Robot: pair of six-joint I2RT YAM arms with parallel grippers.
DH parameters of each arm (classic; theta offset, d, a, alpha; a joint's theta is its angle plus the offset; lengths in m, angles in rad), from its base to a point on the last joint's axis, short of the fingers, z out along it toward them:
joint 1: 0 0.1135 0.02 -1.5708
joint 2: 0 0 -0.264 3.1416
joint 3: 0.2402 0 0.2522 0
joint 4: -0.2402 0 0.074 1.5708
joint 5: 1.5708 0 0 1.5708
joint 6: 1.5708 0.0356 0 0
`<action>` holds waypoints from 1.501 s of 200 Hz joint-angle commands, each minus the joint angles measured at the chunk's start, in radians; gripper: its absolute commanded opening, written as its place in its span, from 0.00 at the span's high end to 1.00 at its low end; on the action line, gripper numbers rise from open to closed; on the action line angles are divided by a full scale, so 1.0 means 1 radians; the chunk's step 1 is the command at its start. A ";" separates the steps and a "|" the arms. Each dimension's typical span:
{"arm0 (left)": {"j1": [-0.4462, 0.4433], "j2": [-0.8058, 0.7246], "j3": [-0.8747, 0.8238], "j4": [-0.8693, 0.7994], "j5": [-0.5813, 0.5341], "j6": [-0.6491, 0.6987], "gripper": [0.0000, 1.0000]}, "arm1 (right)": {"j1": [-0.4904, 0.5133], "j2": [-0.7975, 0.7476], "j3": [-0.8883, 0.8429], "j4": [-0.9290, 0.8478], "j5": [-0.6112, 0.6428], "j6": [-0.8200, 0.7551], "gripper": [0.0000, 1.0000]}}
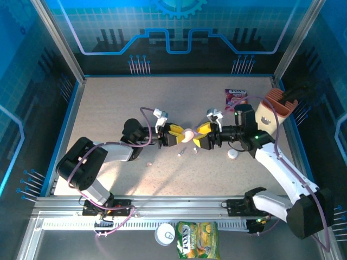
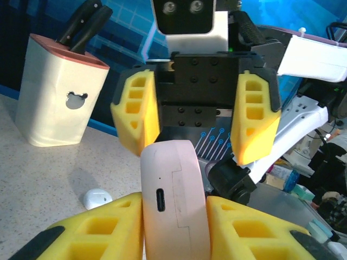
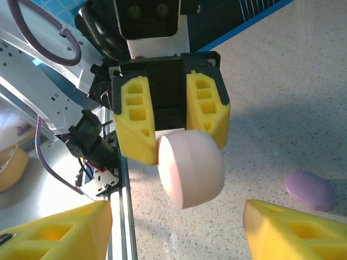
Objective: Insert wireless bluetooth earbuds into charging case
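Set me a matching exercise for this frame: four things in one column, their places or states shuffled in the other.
Things:
1. pink case
2. right gripper
3. white case
4. knife block

Places or states:
A. stands upright at the right edge of the table
B. open, fingers apart, holding nothing
C. lies loose on the tabletop
D. clamped in the left gripper

Pairs: 1-D, 2-B, 3-C, 4-A.
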 commanded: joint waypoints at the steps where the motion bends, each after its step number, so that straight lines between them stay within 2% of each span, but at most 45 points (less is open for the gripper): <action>1: 0.001 -0.028 -0.009 0.056 0.054 -0.020 0.68 | 0.031 0.035 0.072 -0.020 -0.018 -0.053 0.36; 35: 0.000 -0.032 -0.007 0.056 0.072 -0.027 0.68 | 0.077 0.094 0.114 -0.021 -0.032 -0.063 0.42; 72: 0.000 -0.040 -0.024 0.057 0.066 -0.020 0.67 | 0.078 0.148 0.150 -0.074 -0.061 -0.084 0.52; 118: 0.001 -0.041 -0.022 0.056 0.054 -0.013 0.65 | 0.079 0.173 0.147 -0.076 -0.076 -0.088 0.57; 154: 0.001 -0.017 0.000 0.058 0.041 -0.014 0.65 | 0.077 0.165 0.124 -0.011 -0.061 -0.030 0.71; 166: 0.002 -0.016 -0.003 0.058 0.007 0.001 0.60 | 0.074 0.155 0.105 0.032 -0.050 0.007 0.75; 182: 0.006 -0.025 -0.018 0.057 -0.071 0.041 0.53 | 0.065 0.143 0.080 0.103 -0.032 0.086 0.83; 204: 0.008 -0.038 -0.030 0.059 -0.176 0.098 0.33 | 0.043 0.135 0.048 0.221 0.013 0.243 0.84; 230: 0.002 -0.084 -0.061 0.056 -0.248 0.233 0.16 | 0.012 0.132 -0.049 0.412 0.049 0.500 0.84; 259: -0.001 -0.125 -0.114 0.056 -0.356 0.410 0.08 | 0.001 0.108 -0.094 0.501 0.132 0.756 0.85; 277: 0.000 -0.114 -0.119 0.048 -0.388 0.469 0.06 | -0.004 0.122 -0.095 0.507 0.113 0.886 0.84; 300: -0.001 -0.080 -0.110 0.058 -0.406 0.504 0.06 | -0.012 0.152 -0.137 0.724 0.080 1.125 0.84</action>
